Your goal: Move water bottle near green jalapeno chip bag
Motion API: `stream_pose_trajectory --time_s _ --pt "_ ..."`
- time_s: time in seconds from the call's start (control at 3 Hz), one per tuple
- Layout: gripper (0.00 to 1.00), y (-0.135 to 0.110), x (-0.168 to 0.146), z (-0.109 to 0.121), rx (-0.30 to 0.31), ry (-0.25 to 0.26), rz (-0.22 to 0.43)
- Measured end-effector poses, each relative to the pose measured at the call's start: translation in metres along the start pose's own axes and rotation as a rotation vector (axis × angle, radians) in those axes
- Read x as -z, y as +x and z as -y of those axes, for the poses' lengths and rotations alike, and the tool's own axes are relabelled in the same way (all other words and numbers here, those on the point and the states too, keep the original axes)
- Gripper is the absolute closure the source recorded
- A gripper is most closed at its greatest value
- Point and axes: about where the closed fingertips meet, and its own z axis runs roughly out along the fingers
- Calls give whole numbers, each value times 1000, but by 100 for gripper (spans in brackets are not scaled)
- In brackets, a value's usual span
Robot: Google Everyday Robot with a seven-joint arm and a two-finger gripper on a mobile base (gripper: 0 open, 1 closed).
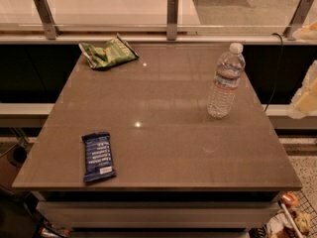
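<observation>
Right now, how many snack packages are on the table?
2. The green jalapeno chip bag lies at the far left corner; the dark blue bar wrapper near the front left. The end effector is off the table, at the view's right edge.
</observation>
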Motion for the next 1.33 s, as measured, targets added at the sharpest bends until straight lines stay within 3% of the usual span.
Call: stream_pose_trajectory --time_s 0.67,1.33 --pt "0 9 -14 27 -143 58 331" --pt "0 -4 -51 36 -226 49 686"
